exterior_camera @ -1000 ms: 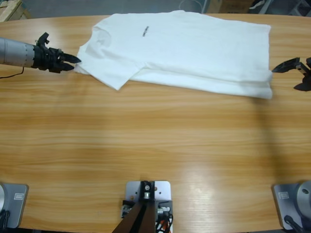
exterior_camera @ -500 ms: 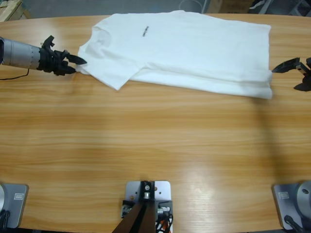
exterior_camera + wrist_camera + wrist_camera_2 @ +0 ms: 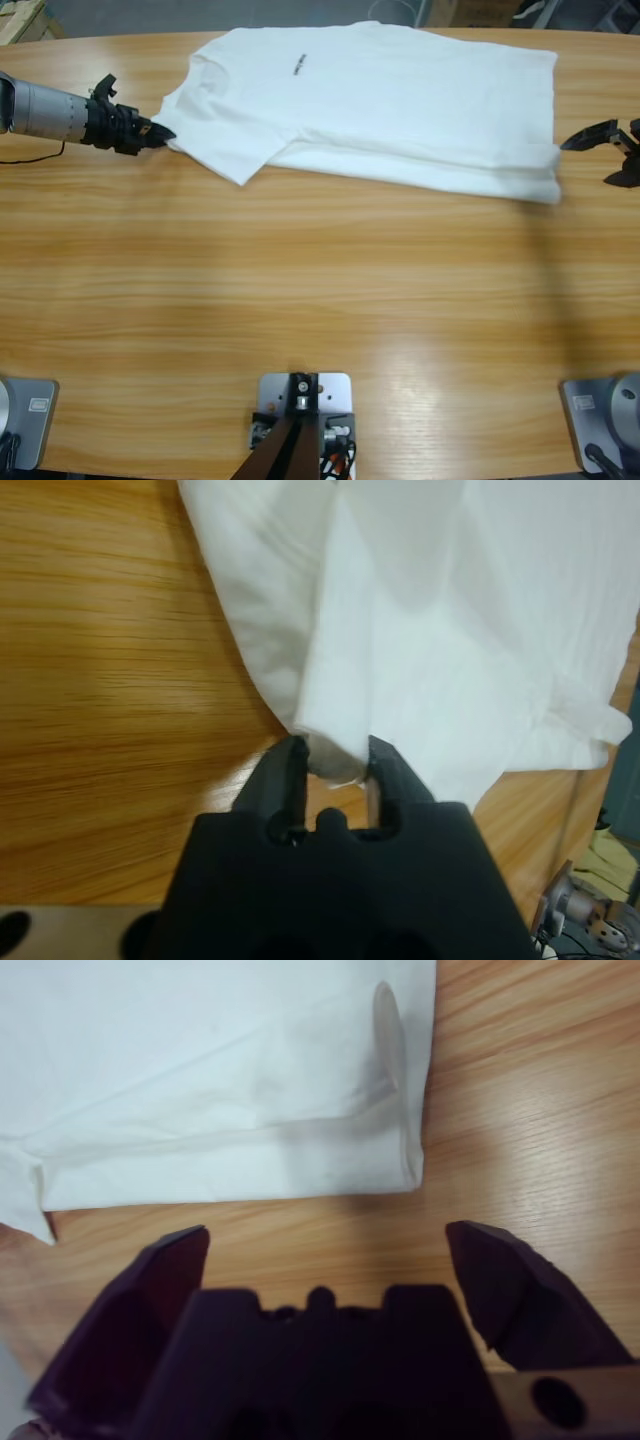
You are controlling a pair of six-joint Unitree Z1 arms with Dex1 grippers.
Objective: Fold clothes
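Lying flat at the table's (image 3: 300,330) far edge, the T-shirt (image 3: 400,110) is pinched at its sleeve corner by the left gripper (image 3: 335,765); the right gripper (image 3: 325,1260) is spread wide near the hem. Lifting should be done slowly, both corners kept level.

The long wooden table (image 3: 320,300) lies under me, pale brown with the grain running along its length and a soft glare on the near half. A thin black cable (image 3: 30,155) trails across the wood at its left edge. Beyond the far rim at the upper left I see the corner of a light wooden crate (image 3: 20,18), and grey floor (image 3: 130,15) beside it. Past the table's edge, low in my left wrist view, sits something yellowish (image 3: 620,850), perhaps cloth or foam; I cannot tell which.
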